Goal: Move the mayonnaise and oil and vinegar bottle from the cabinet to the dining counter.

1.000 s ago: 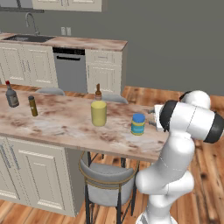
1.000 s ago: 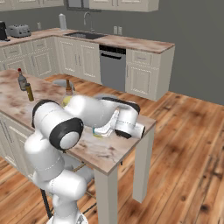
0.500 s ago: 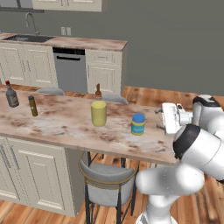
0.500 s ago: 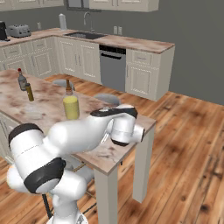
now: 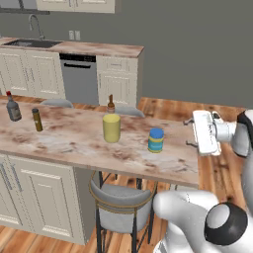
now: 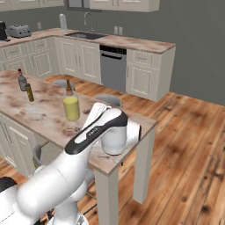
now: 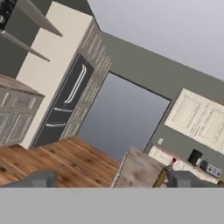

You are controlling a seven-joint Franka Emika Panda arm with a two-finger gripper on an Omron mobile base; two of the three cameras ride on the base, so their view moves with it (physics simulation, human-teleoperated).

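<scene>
Evidently both items are delivered: in the left base view the mayonnaise (image 5: 156, 140) and oil and vinegar bottle (image 5: 111, 125) stand mid-frame on the dining counter (image 5: 64, 143), the gripper (image 5: 189, 132) right of them; the right base view shows the bottle left of centre; the hand view shows empty, parted jaws.

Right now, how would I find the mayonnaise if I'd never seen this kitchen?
Look at the long dining counter with the marbled brown top. Near its right end stands the mayonnaise, a short round jar beside the taller oil and vinegar bottle. It alone has a blue lid and yellow and light-blue bands.
</scene>
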